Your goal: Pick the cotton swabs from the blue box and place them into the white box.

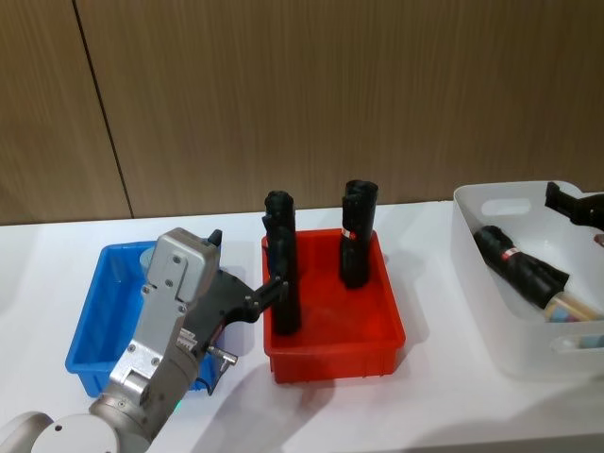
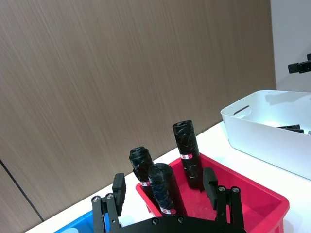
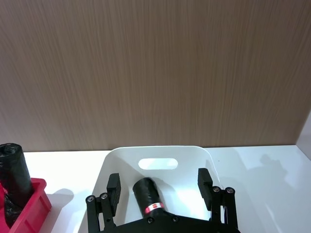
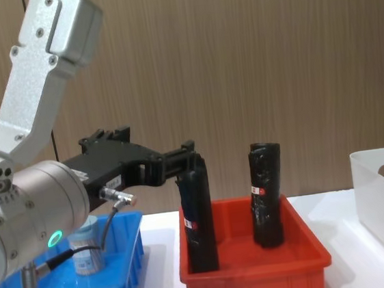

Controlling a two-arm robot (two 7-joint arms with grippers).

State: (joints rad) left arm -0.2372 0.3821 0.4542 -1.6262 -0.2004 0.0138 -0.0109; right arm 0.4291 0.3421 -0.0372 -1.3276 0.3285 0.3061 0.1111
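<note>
My head looks down on the table, taking in the blue box (image 1: 87, 335), red bin (image 1: 377, 326) and white box (image 1: 491, 283). My chest sits low and close, side-on to the same red bin (image 4: 253, 265). My left wrist faces that bin; my right wrist seems to hover over the white box (image 3: 160, 154).

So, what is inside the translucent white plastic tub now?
The translucent white plastic tub holds a black roll with a red-white band and a labelled item. Its near wall hides the rest.
</note>
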